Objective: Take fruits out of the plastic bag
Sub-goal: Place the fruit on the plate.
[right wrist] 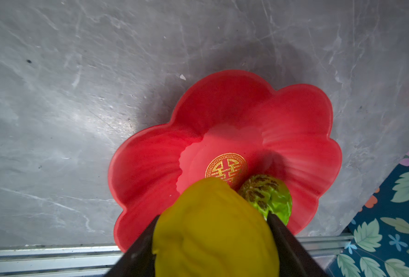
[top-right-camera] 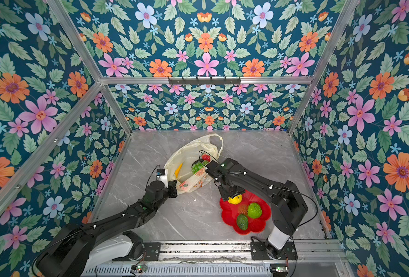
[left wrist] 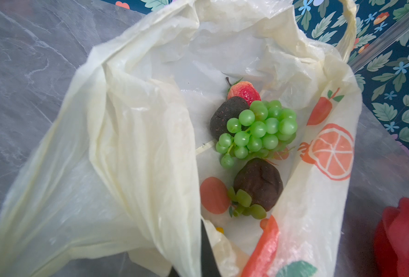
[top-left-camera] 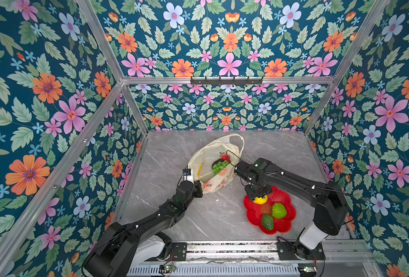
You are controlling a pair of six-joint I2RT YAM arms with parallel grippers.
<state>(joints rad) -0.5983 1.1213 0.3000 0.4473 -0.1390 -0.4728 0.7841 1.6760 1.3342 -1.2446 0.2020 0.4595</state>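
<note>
Over the bag-side rim of the red plate (top-left-camera: 285,225), the right gripper (right wrist: 213,242) is holding the yellow lemon (top-left-camera: 260,199). Its jaws are standing fairly wide and pressing on the fruit from both sides, and whether the lemon is touching the plate I cannot tell. Two fruits are already lying on the plate, out of the bag: a green apple (top-left-camera: 279,210) and, just beside it, a green avocado (top-left-camera: 267,221). The plastic bag (top-left-camera: 206,153) is lying on the grey table (top-left-camera: 218,215) between the arms with its mouth gaping. The left gripper (top-left-camera: 198,188) is pinching the bag's near edge, fingers fully closed on the film, apparently to hold the mouth open. Inside, the left wrist view is showing a green grape bunch (left wrist: 258,130) resting against a dark avocado (left wrist: 225,117), a red strawberry (left wrist: 244,90) touching that avocado on its far side, and a second dark round fruit (left wrist: 258,183) with green leaves. In a top view a yellow banana (top-right-camera: 178,169) is showing along the bag's inner wall. The job is looking somewhat under half done: two fruits delivered, the lemon arriving, and by my count five waiting in the bag.
</note>
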